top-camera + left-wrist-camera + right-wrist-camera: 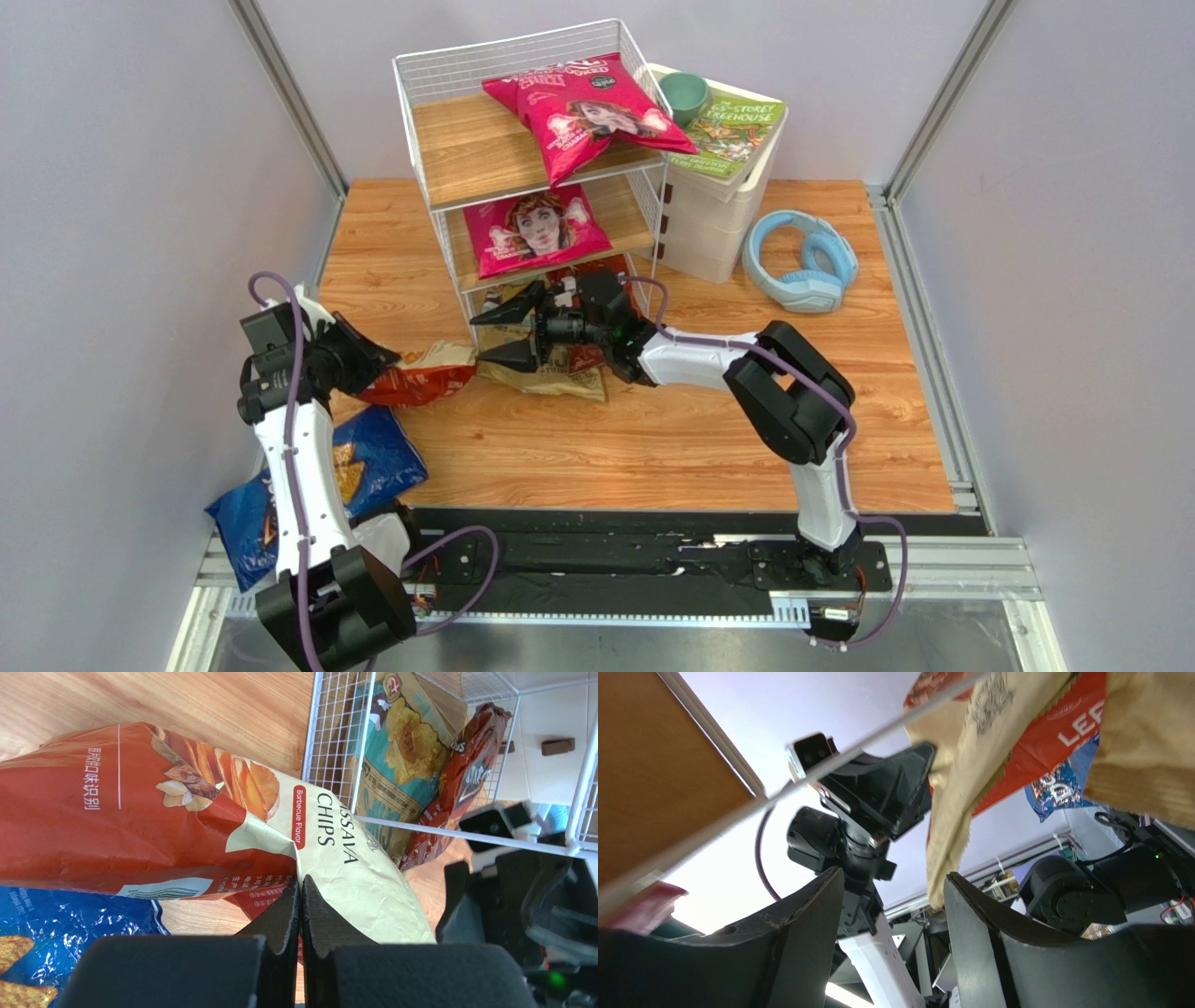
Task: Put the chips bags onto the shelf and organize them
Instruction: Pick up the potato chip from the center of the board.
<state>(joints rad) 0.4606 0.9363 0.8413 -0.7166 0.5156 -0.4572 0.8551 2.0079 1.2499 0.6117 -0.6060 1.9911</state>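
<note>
From above, my left gripper (382, 367) is clamped on the orange end of the orange-and-cream bag (428, 378). The bag is held up off the table (673, 434) before the shelf (456, 147), and its pale end reaches under my right gripper (480, 345), whose fingers stand apart. One magenta bag (582, 112) lies on the top tier, a second magenta bag (536, 228) on the middle one, and the blue bag (368, 465) sits beside my left arm. In the left wrist view the fingers are pressed together on the bag's edge, with the tan-and-teal bag (393, 756) and red bag (463, 770) behind the shelf's mesh. In the right wrist view the fingers are spread, with a pale bag edge hanging in the gap.
</note>
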